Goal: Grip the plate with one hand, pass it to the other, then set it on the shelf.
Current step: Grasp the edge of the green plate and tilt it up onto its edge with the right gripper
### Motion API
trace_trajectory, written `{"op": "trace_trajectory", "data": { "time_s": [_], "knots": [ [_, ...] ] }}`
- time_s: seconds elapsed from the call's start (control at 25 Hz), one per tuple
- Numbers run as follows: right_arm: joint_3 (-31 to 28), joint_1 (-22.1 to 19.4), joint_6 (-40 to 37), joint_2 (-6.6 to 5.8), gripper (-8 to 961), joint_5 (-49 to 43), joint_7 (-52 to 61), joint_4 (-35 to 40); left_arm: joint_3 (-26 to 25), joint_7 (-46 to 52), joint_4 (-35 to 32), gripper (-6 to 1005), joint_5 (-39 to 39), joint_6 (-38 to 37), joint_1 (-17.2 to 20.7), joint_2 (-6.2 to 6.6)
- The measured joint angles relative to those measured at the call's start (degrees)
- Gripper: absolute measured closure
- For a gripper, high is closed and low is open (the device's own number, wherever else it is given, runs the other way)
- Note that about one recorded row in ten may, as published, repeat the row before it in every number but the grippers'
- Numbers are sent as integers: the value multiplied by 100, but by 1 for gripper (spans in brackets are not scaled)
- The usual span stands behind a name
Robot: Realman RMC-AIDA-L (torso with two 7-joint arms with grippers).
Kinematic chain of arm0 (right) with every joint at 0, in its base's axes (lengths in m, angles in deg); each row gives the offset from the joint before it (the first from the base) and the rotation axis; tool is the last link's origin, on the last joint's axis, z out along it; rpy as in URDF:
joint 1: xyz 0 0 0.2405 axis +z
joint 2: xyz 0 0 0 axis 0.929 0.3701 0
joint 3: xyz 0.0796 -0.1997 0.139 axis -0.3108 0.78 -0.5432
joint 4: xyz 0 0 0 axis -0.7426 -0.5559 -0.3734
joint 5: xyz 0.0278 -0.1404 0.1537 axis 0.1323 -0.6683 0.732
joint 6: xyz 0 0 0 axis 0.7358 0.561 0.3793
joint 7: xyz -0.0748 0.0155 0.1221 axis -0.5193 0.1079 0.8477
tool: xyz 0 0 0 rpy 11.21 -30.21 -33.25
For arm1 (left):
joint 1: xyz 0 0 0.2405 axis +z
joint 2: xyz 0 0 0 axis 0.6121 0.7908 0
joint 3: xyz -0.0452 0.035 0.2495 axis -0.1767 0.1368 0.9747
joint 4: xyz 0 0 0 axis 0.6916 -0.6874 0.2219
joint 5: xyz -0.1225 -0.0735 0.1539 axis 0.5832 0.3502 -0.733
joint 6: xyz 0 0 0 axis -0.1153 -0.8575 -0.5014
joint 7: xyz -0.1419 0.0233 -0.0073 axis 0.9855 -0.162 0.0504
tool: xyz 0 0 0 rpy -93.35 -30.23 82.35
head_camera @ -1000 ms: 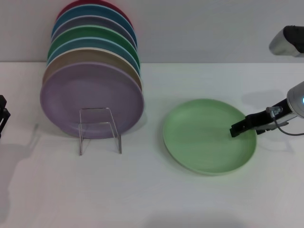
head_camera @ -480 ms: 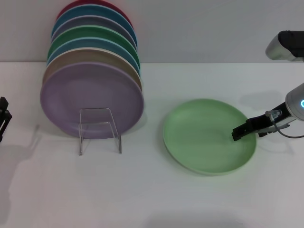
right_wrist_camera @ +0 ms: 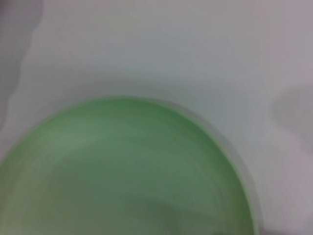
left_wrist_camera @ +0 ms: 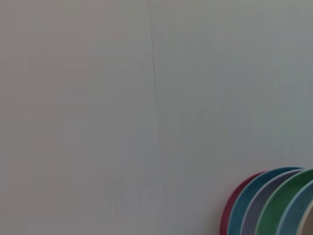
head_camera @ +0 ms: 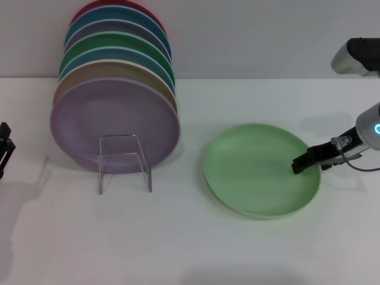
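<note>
The pale mint-green plate (head_camera: 258, 169) lies on the white table to the right of centre. My right gripper (head_camera: 301, 162) reaches in from the right, and its black fingers sit over the plate's right rim, wide open. The plate fills the lower part of the right wrist view (right_wrist_camera: 122, 171). The metal wire shelf (head_camera: 123, 161) stands at the left of centre, its thin front frame before a lilac plate (head_camera: 113, 122). My left gripper (head_camera: 5, 148) shows only as a black part at the far left edge, away from everything.
Several coloured plates (head_camera: 119, 56) lean in a row behind the lilac one, back to the wall; their edges show in the left wrist view (left_wrist_camera: 274, 205). White table (head_camera: 190, 249) lies in front. The right arm's upper part (head_camera: 356, 56) hangs at the far right.
My right gripper has drawn slightly to the right, and the mint-green plate has stayed in place. The left arm has barely moved.
</note>
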Motion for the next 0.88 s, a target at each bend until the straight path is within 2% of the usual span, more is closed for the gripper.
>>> {"op": "trace_trajectory", "data": {
  "time_s": [0.2, 0.44, 0.52, 0.88],
  "knots": [
    [0, 5, -86, 0, 246, -1, 3, 0, -6, 0, -21, 221, 7, 107, -32, 3],
    [-1, 96, -189, -6, 467, -1, 6, 223, -27, -5, -62, 224, 12, 245, -105, 11],
    [-1, 157, -231, -14, 721, -2, 6, 397, -12, -88, -67, 225, 15, 271, -126, 16],
    [8, 164, -163, -17, 830, -1, -31, 415, -5, -220, -51, 229, 1, 248, -108, 10]
  ]
}}
